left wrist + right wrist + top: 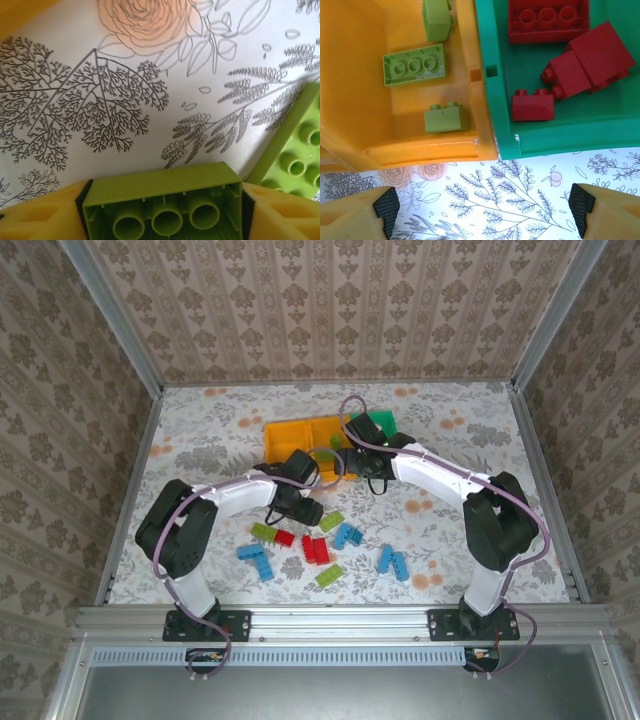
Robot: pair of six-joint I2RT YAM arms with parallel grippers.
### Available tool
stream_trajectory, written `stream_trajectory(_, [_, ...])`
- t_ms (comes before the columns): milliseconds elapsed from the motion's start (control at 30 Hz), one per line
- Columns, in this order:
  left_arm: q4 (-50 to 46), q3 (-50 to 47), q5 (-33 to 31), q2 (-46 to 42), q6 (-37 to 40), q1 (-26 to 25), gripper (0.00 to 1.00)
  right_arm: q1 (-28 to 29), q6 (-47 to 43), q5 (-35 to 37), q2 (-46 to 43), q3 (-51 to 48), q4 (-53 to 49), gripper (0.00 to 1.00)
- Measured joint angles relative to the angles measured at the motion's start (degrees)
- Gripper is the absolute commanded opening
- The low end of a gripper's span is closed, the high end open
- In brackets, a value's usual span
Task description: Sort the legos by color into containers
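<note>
The left arm is reaching across the floral tablecloth [100, 100] toward mid-frame. Its left gripper [162, 220] is clamping a lime brick [160, 192] between yellow plastic fingers [40, 215], with the brick's hollow underside facing the wrist camera. A second lime brick [292, 150] is lying studs-up at the right edge. The right arm is stretching toward upper centre, the right gripper [485, 210] hanging with jaws wide apart just short of two touching bins. The orange bin [350, 65] is holding three green bricks [413, 66], and the green bin [570, 135] is holding red bricks [548, 20]. Loose bricks [320, 550] in blue, red and lime are lying at lower centre.
</note>
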Motion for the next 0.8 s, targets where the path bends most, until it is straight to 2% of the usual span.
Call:
stream_trajectory(167, [0.20,0.04,0.33,-0.02,0.00,0.31,0.57,-0.11,0.02,0.33,-0.28,-0.55,0.24,0.91])
stream_trajectory(367, [-0.15,1.14,0.85,-2.05,0.00,1.03,0.60,-0.11,0.02,0.61,-2.14,-4.35,1.22,0.91])
stream_trajectory(633, [2.34,12.96,3.65,-4.68,0.07,4.07,0.62,0.66,-2.08,1.49,-6.62,-12.96,3.65,0.90])
stream_trajectory(800, [4.17,20.70,7.65,-0.28,0.04,6.23,0.64,1.84,-3.28,1.44,-9.05,-17.20,5.11,0.90])
